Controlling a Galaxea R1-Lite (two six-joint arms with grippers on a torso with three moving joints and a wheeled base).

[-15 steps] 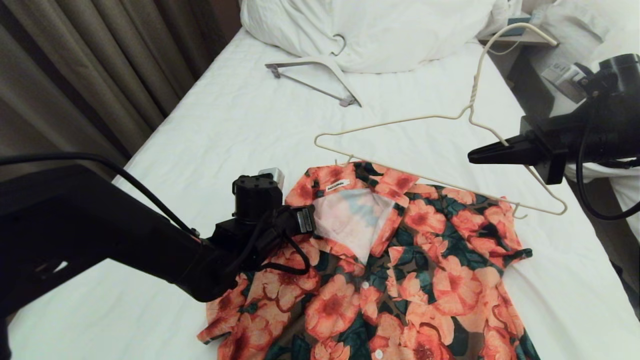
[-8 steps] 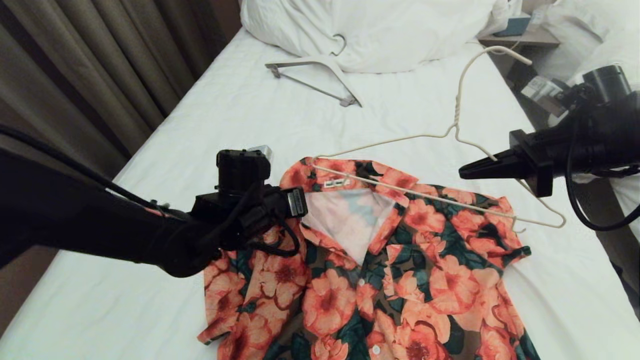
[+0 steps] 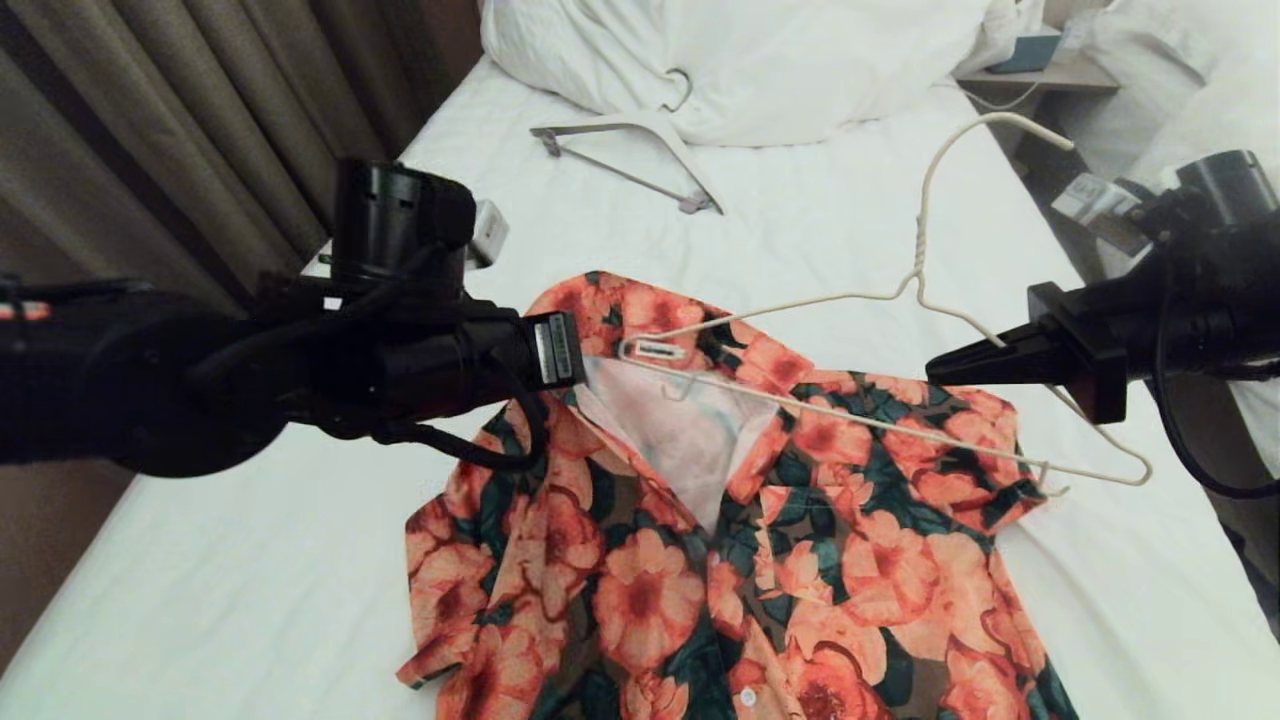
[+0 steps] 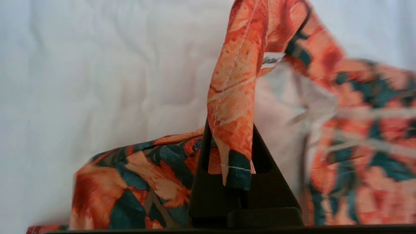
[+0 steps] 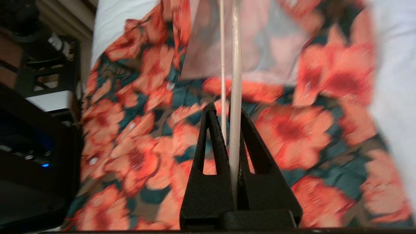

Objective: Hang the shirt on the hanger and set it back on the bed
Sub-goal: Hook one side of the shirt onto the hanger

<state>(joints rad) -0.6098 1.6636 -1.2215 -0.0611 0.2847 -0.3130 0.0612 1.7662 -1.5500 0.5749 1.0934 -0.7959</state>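
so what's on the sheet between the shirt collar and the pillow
In the head view, a thicker white hanger with a grey bar lies on the bed between the shirt collar and the pillow; otherwise bare sheet.

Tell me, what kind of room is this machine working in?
Most likely a hotel-style bedroom. A single bed with a plain white sheet fills the view, a big white pillow lies at its head, heavy curtains hang alongside, and a second white bed shows past a small bedside shelf.

Dim warm indoor light; soft shadows. Head view sharp. Both wrist views motion-blurred, worst at right edges.
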